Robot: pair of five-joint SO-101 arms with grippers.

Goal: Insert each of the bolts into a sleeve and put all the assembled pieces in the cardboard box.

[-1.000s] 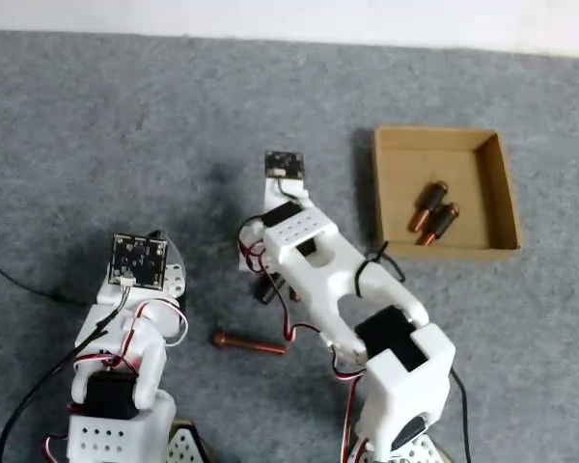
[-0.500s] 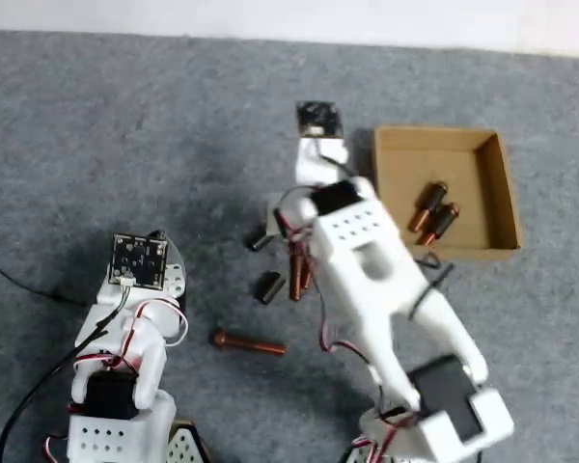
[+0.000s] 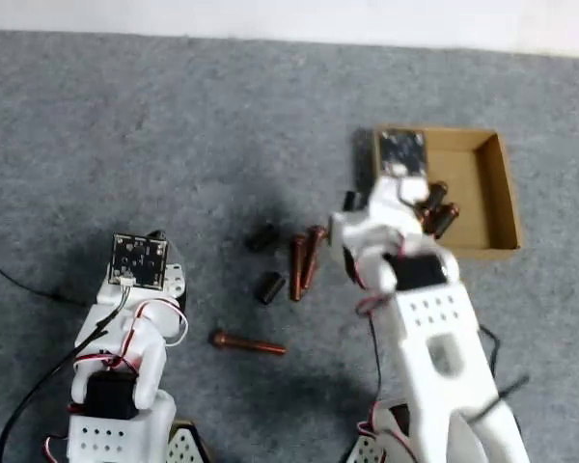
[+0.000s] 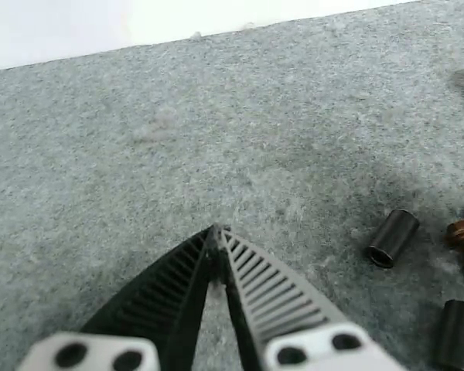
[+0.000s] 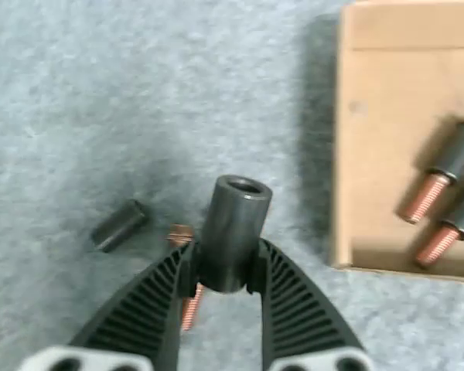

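**Right gripper (image 5: 225, 253) clamped on a sleeve (image 5: 233, 224) beside the cardboard box (image 5: 371, 27)**

The bore looks empty, so a bolt likely goes in next, lined up with it; loose bolts (image 3: 304, 260) lie beneath these jaws. The left gripper (image 4: 216, 232) is closed on nothing. Just beyond the right jaws, the box holds two assembled pieces (image 5: 441, 178).

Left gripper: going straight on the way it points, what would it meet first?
Likely just carpet. The shut left gripper points over a bare stretch toward the far edge. The nearest sleeve lies off to one side of that line, though depth is unclear.
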